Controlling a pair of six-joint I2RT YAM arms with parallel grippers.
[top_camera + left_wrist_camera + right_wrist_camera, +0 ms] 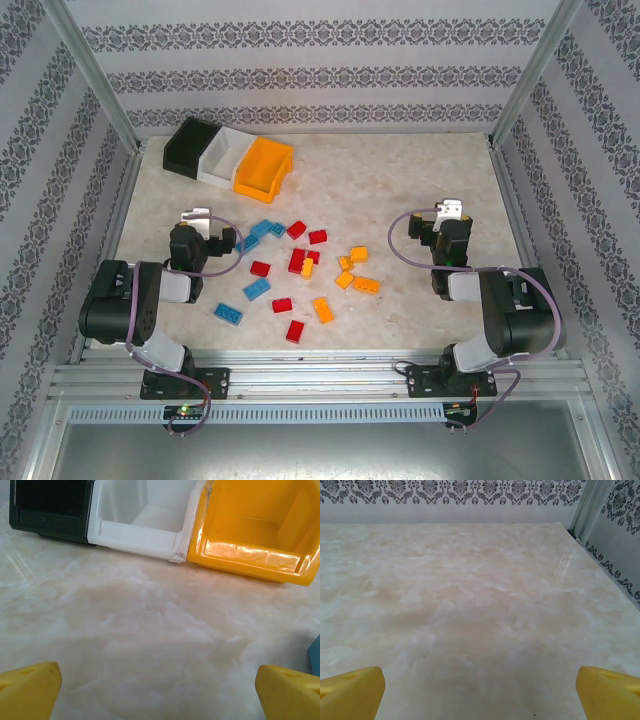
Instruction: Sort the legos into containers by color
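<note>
left end effector [159, 692]: spread wide over bare worktop [150, 625], pointed at the containers [150, 527]
right end effector [480, 692]: spread wide too, over toward the worktop's right edge
legos [300, 268]: red, blue, orange ones scattered mid-worktop, nearer the front edge
containers: black, white, orange row, far left corner

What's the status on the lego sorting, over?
Left gripper open, empty. Right gripper open, empty. Legos scattered, unsorted. Bins far left, nothing in the way.

Legos [297, 260] on table [400, 180], containers [213, 172] behind
</note>
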